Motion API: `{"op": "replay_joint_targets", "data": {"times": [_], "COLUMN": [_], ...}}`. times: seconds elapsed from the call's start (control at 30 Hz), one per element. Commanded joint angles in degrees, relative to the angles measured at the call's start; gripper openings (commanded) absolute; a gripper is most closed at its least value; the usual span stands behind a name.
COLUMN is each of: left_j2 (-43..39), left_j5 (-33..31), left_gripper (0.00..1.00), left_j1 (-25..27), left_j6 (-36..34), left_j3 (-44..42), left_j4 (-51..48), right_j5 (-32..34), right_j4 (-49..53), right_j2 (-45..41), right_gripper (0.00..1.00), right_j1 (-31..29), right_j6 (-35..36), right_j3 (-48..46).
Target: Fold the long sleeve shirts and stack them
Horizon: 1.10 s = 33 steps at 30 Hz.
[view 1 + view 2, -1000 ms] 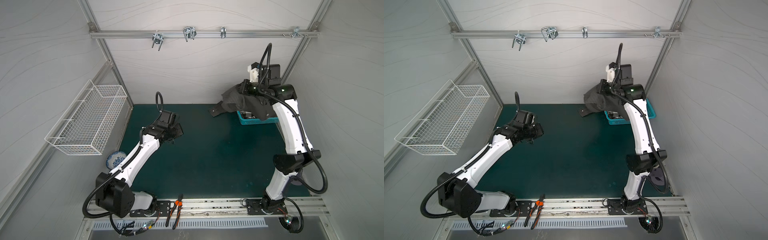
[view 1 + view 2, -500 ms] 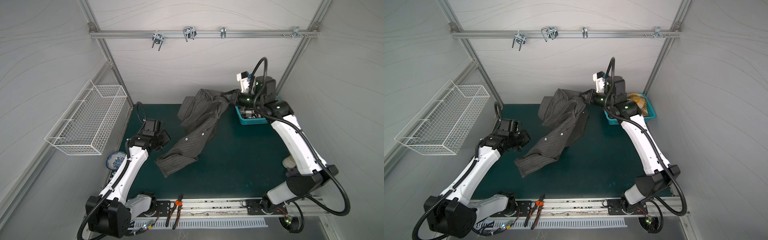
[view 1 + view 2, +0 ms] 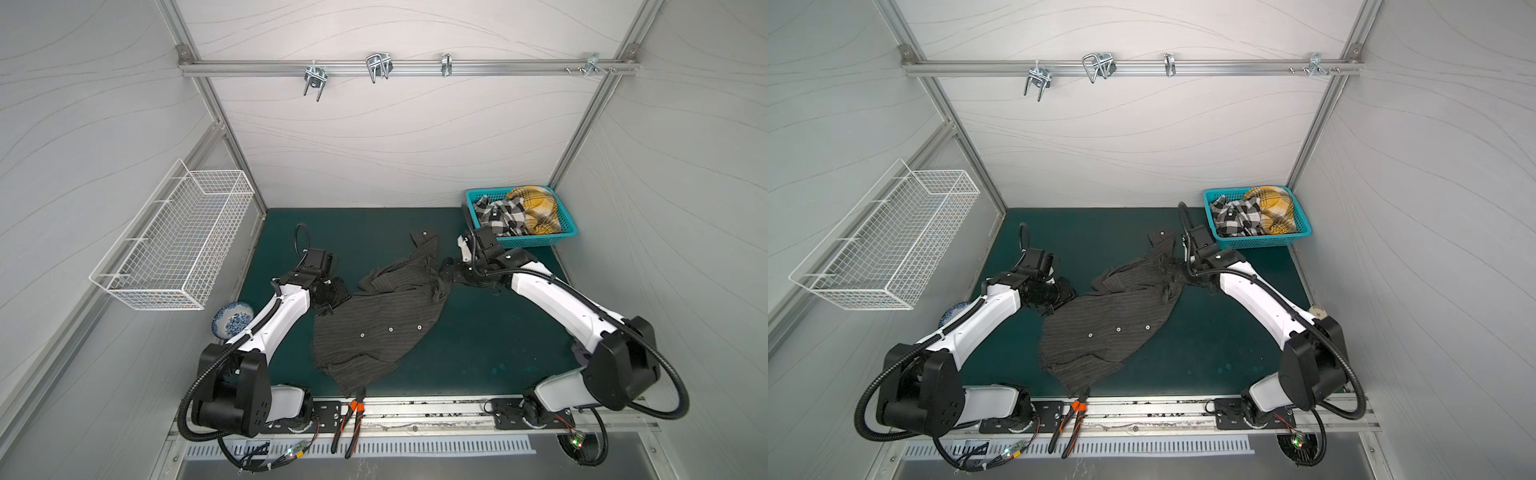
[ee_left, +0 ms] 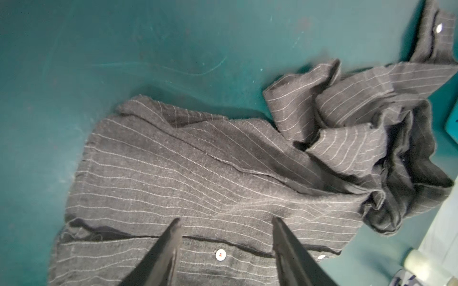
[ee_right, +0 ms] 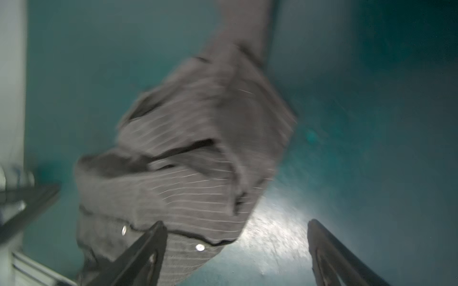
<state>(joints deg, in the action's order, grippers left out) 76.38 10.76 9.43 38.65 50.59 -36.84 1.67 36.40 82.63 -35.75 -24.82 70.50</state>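
**Charcoal shirt [image 3: 386,320] lies crumpled on the desk [image 3: 490,345], nothing gripped**

Its buttoned front lies partly flat in the middle of the green desk. The upper part and the sleeves are bunched just beside the right tool [image 5: 236,222]. One cuff [image 3: 424,240] points toward the back wall, left of the teal basket [image 3: 536,242], which holds other clothes. The lower hem reaches the front edge of the desk, very near the pliers [image 3: 351,424].

What can go wrong for you: if you drag the hem, it may catch the pliers and pull them along. If you pinch the bunched part, you probably take two layers together, and a sleeve will be trapped inside the fold. The right wrist view is blurred, so choose the grasp place from a top view.

The left tool [image 4: 226,220] is spread, low over the button strip with one button [image 4: 220,255] between its fingers, and it holds nothing. The right tool is spread wide, one finger over the cloth, nothing pinched. Both arms reach low and inward from their bases, wrists tilted down toward the shirt.
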Motion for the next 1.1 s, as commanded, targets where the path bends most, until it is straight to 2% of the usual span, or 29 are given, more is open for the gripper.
{"op": "replay_joint_targets", "data": {"times": [0.0, 0.03, 0.13, 0.27, 0.37, 0.5, 0.6, 0.73, 0.87, 0.93, 0.97, 1.03, 1.07], "left_j2": [0.74, 0.42, -1.62, -3.78, -5.44, -8.21, -9.61, -10.37, -10.82, -11.08, -11.03, -10.74, -10.55], "left_j5": [1.07, 0.77, 0.53, 0.40, 0.31, 0.40, 0.73, 1.04, 0.86, 0.71, 0.77, 0.96, 0.93], "left_gripper": [0.76, 0.82, 0.79, 0.75, 0.74, 0.73, 0.72, 0.67, 0.65, 0.65, 0.64, 0.64, 0.64], "left_j1": [-0.03, -0.04, -0.07, -0.09, -0.11, -0.11, -0.11, -0.10, -0.18, -0.21, -0.29, -0.29, -0.29], "left_j6": [0.78, 1.34, 2.80, 3.05, 2.90, 3.40, 3.66, 4.15, 3.98, 4.11, 4.16, 4.36, 4.45], "left_j3": [0.05, -0.39, -2.25, -3.62, -4.91, -7.26, -8.58, -9.53, -9.88, -10.42, -10.47, -10.66, -10.71], "left_j4": [0.83, 0.38, -0.01, -2.18, -3.84, -4.89, -5.10, -5.51, -5.87, -5.57, -5.52, -5.00, -4.56], "right_j5": [5.17, 1.94, -2.46, 5.44, -3.18, -5.04, -4.58, 0.77, 3.47, 3.40, 3.84, 5.38, 5.51], "right_j4": [1.22, 2.12, 5.67, 10.19, 12.87, 14.78, 14.81, 17.35, 22.14, 22.87, 23.11, 23.44, 23.45], "right_j2": [4.22, 7.17, 17.23, 28.88, 34.48, 38.43, 40.62, 46.89, 54.55, 56.74, 57.22, 57.60, 57.39], "right_gripper": [0.90, 0.90, 0.90, 0.89, 0.82, 0.83, 0.83, 0.88, 0.85, 0.77, 0.68, 0.36, 0.25], "right_j1": [-5.77, -5.97, -6.00, -4.87, -4.34, -8.53, -11.25, -13.84, -13.95, -13.94, -13.94, -13.67, -13.26], "right_j6": [12.52, 13.02, 15.08, 15.48, 18.76, 24.01, 25.36, 26.50, 25.44, 25.26, 25.13, 24.46, 24.11], "right_j3": [4.34, 7.44, 17.17, 28.40, 34.71, 38.83, 40.87, 47.71, 56.71, 59.14, 59.88, 61.24, 61.74]}}
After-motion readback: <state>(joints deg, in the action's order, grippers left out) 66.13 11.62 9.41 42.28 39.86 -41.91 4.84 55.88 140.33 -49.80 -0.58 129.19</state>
